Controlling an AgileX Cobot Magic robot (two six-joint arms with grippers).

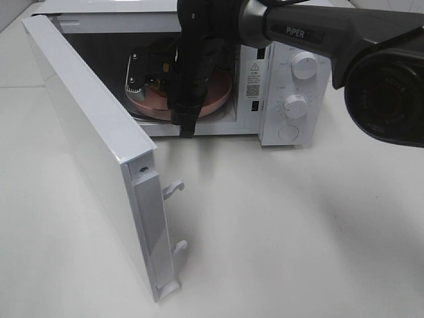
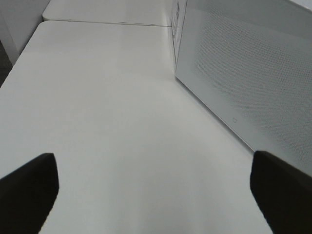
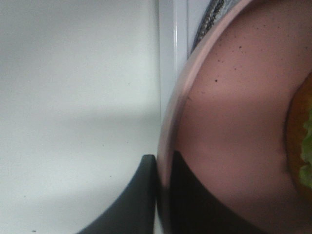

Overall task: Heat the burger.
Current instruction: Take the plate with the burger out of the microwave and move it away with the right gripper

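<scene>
Nearest the high camera, the white door (image 1: 93, 159) stands swung wide at the left over the matte worktop (image 1: 298, 238), its two hooked latches sticking out; the left gripper (image 2: 156, 195) hangs beside it with fingers spread, holding nothing. Further right, the right gripper (image 3: 163, 195) pinches the thin raised rim of the smooth, speckled pink plate (image 3: 229, 122) at the microwave's (image 1: 285, 86) mouth. With the burger (image 3: 302, 141) on that plate, bun and lettuce just showing, I would keep the plate level and slide it fully inside before letting go.

"PIPER" on right arm (image 1: 318, 30)
</scene>
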